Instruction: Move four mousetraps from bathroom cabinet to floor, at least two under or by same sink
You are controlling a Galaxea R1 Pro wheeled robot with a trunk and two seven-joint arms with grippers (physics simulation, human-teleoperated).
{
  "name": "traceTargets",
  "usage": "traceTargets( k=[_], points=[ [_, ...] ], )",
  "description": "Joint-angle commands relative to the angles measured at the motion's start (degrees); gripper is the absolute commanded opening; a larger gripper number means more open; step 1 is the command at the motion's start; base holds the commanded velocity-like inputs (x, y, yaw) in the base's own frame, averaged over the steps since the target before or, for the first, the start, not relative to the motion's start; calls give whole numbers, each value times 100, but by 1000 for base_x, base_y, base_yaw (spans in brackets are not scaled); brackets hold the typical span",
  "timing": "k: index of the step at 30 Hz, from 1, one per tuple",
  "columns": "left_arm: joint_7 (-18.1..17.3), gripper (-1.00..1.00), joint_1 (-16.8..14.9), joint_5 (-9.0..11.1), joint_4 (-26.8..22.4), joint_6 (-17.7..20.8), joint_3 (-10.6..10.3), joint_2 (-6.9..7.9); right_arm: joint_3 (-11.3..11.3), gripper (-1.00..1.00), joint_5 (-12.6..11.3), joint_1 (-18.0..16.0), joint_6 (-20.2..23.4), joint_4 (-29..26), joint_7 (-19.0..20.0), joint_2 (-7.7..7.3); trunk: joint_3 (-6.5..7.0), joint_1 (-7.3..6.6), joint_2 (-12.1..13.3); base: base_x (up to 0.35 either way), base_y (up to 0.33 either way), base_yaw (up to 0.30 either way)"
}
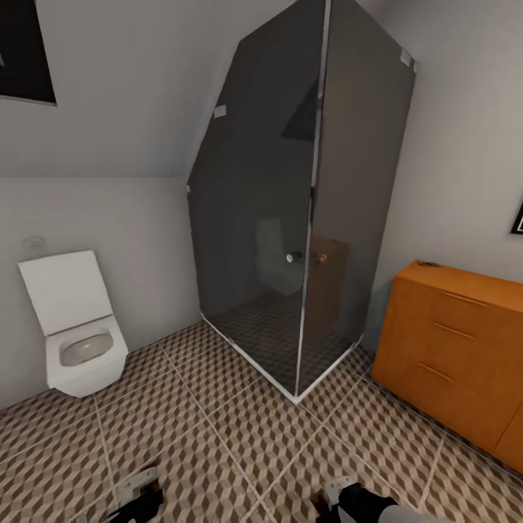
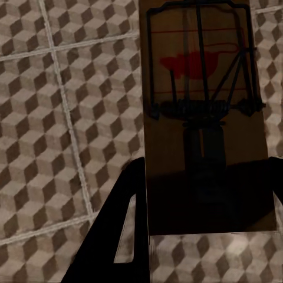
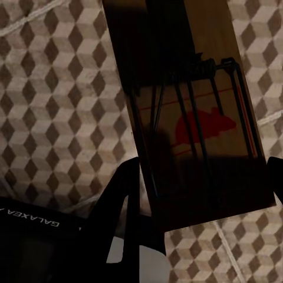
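— What have you got in your grippers?

— My left gripper (image 2: pixel 203 236) is clamped on a mousetrap (image 2: pixel 203 118), a brown board with dark wire and a red mouse print, its near end pinched between my dark fingers (image 2: pixel 112 236). My right gripper (image 3: pixel 200 230) is closed the same way on a second mousetrap (image 3: pixel 188 106). Both boards are held above the bathroom floor (image 2: pixel 53 118), clear of the tiles.

— Where are the arms in the head view?

— Low at the near edge: my left gripper (image 1: pixel 138 497) and my right gripper (image 1: pixel 341 497) just poke in over the cube-pattern tiles (image 1: pixel 218 436).

— And further out?

— To my left a white toilet (image 1: pixel 76 330) hangs on the wall with its lid up. Ahead, in the middle, stands a dark glass shower enclosure (image 1: pixel 290 218) with small round knobs at its corner seam. To my right is the cabinet (image 1: pixel 454 349), orange-brown, with thin bar handles on its drawer fronts. A small dark thing lies on its top near the back; I cannot tell what it is.
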Motion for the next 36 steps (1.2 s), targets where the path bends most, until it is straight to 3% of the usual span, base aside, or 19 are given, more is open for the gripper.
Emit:
traceTargets(
  k=[1,36],
  points=[
    [17,-100,-5,54,4,-20,-21,-2,32,-100,49,-8,12,7,40,0,-6,0,-4,0,0,300],
    [10,-100,-5,59,2,-20,-21,-80,32,-100,49,-8,12,7,44,4,-6,0,-4,0,0,300]
  ],
)
